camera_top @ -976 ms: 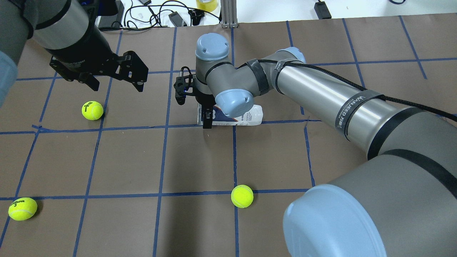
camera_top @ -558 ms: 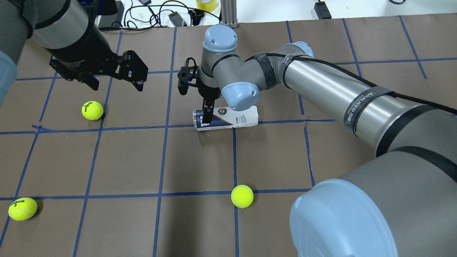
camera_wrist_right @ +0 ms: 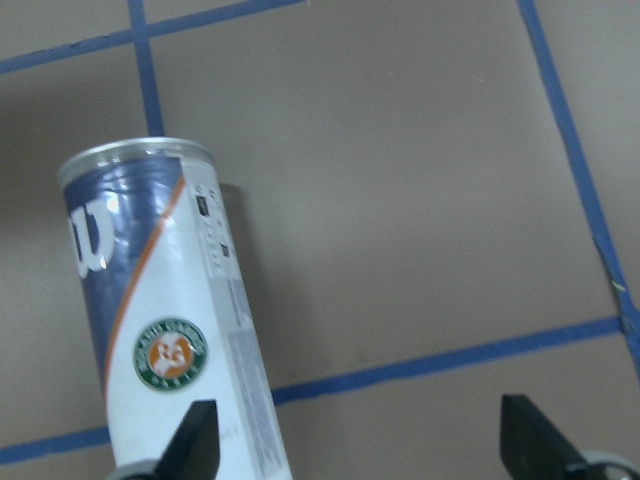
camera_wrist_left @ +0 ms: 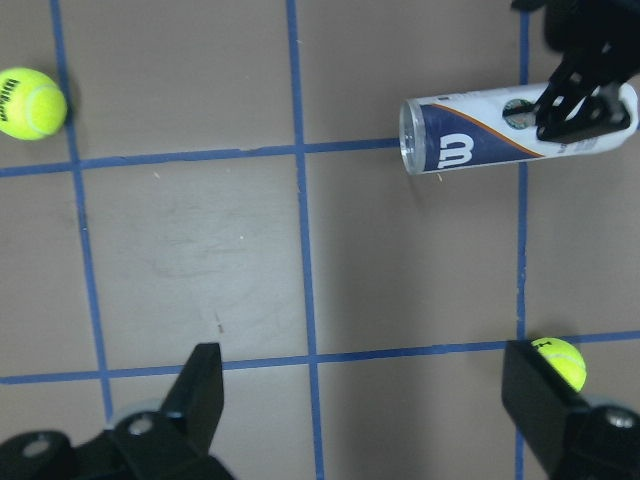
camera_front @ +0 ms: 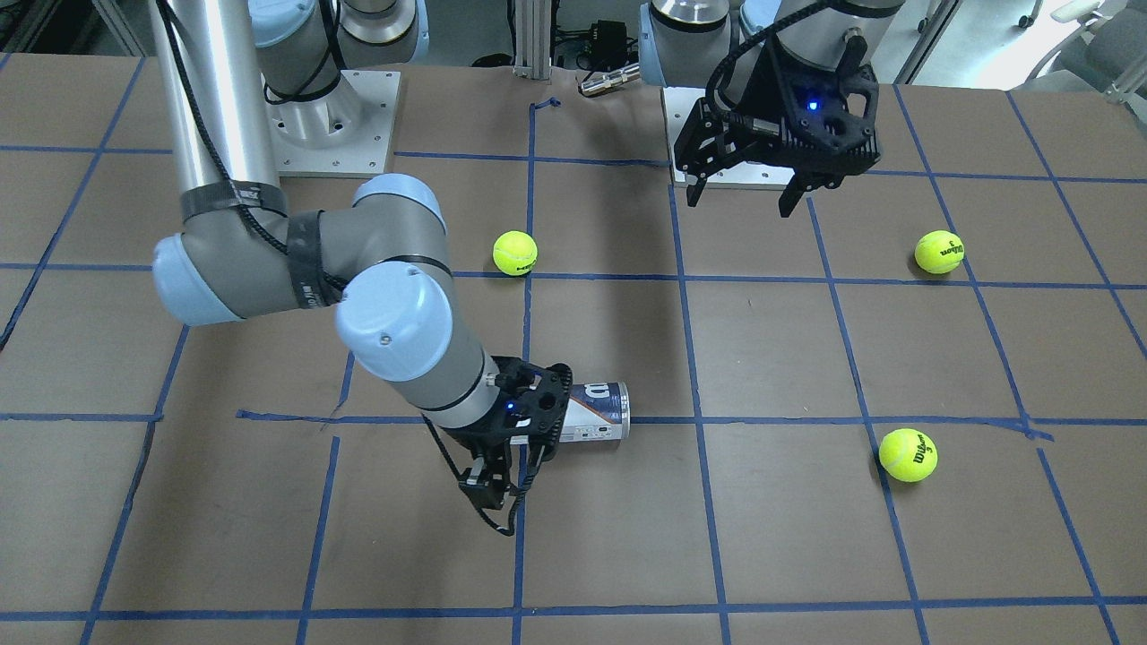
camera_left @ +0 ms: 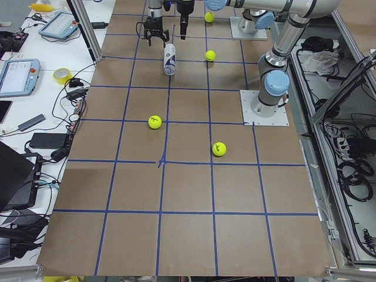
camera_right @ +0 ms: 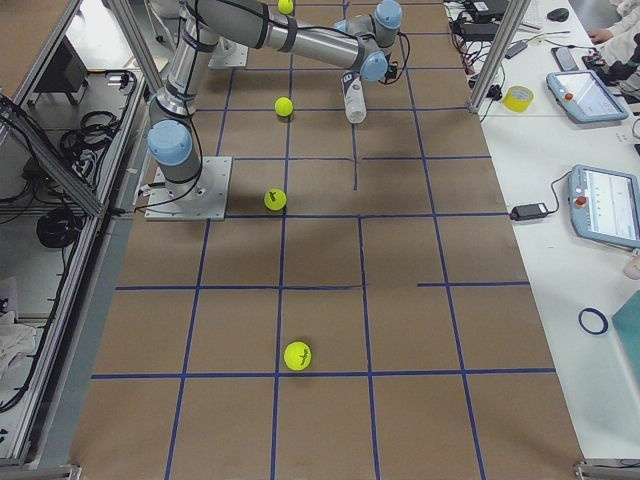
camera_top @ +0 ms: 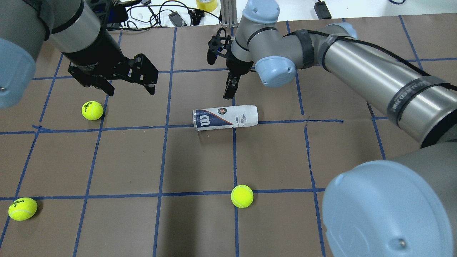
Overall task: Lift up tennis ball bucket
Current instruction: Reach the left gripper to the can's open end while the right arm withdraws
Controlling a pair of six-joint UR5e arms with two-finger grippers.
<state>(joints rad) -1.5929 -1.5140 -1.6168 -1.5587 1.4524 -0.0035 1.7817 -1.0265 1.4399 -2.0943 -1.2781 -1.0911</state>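
The tennis ball bucket [camera_top: 225, 117], a clear can with a white and navy label and a white "W", lies on its side on the brown table. It also shows in the front-facing view [camera_front: 599, 412] and in the left wrist view [camera_wrist_left: 500, 135]. My right gripper [camera_top: 230, 87] hangs above it, open and empty. In the right wrist view the right gripper [camera_wrist_right: 365, 445] has its fingertips wide apart, with the can [camera_wrist_right: 165, 330] below, toward the left fingertip. My left gripper [camera_top: 129, 88] is open and empty, raised well to the can's left.
Five yellow-green tennis balls lie loose on the table: one [camera_top: 92, 110] below the left gripper, one [camera_top: 22, 208] at the near left, one [camera_top: 242, 196] near the middle front, two farther right. Cables and a tape roll [camera_top: 206, 4] lie past the far edge.
My right gripper has come up off the can and drawn back toward the far side. The can stays lying in the same place. The left gripper has shifted slightly right.
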